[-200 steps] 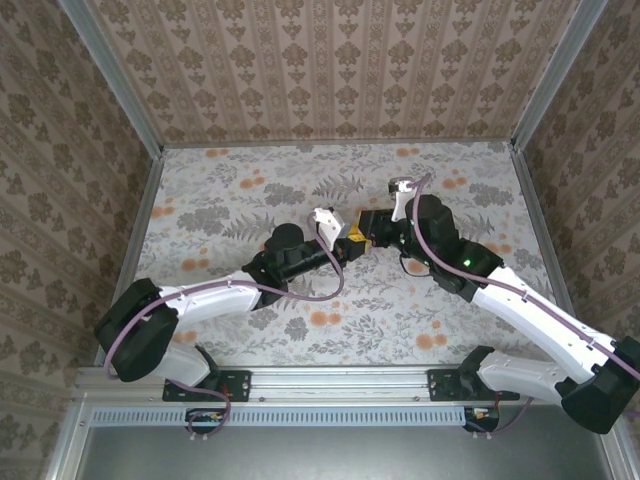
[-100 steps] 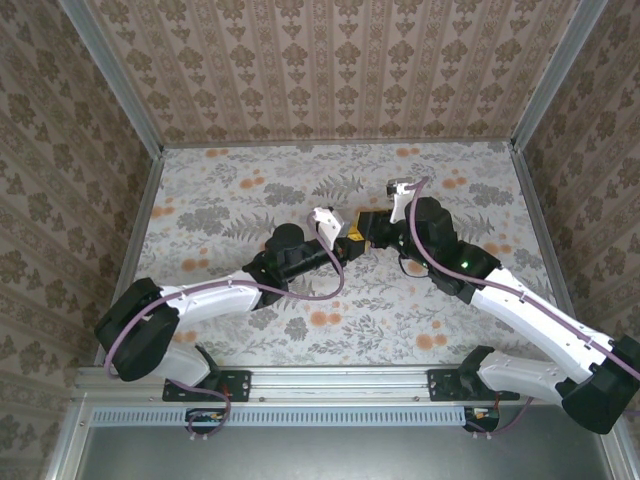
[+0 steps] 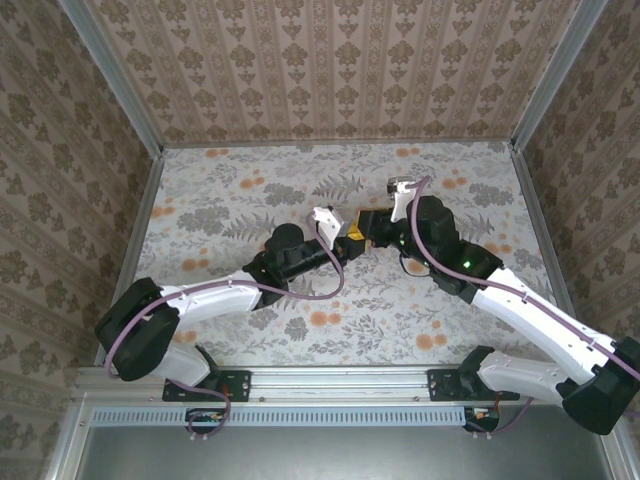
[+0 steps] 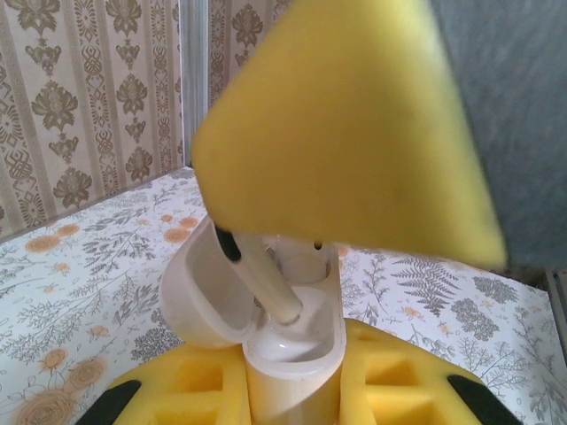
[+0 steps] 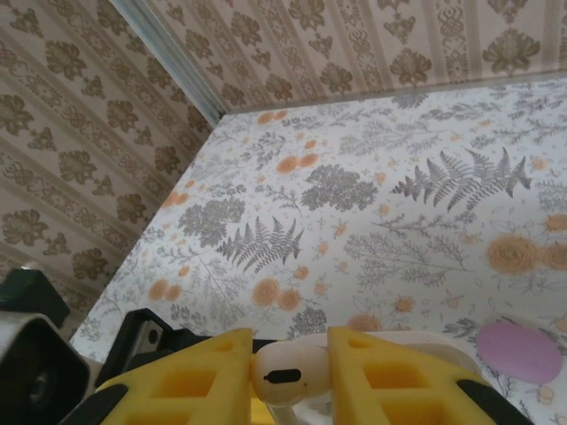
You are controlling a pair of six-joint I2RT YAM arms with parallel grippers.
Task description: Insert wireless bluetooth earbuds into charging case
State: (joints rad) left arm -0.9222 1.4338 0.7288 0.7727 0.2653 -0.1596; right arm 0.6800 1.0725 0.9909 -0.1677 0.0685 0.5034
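Little change: seen from above, the pose over the middle of the desk (image 3: 250,200) is almost the same as one second ago; at most there is a very small creep on the right side.
Meaning for the task: I judge this to be the slow, fine part of the insertion. The earbud is not released yet, so the step is not finished.
Left fingers (image 4: 399,381): pressed tightly on the lower body of the charging case (image 4: 292,354). They hold it upright and, as it seems, lifted off the desk.
Lid (image 4: 208,297): swung open and hanging to the left of the case mouth in the left wrist view.
Right fingers (image 5: 390,372): almost fully together, pinching the white earbud (image 5: 285,370) by its head.
Place of the earbud: between the two sets of fingers, directly over the open case. The end of its stem (image 4: 270,288) is at the mouth of the case, inside the rim. How deep it sits I cannot tell.
Direction of the earbud: the stem points down into the case and the head is up.
Long axis: near upright but tilted, with the upper end leaning toward the open lid.
Direction of the case: its mouth faces up, toward the earbud.
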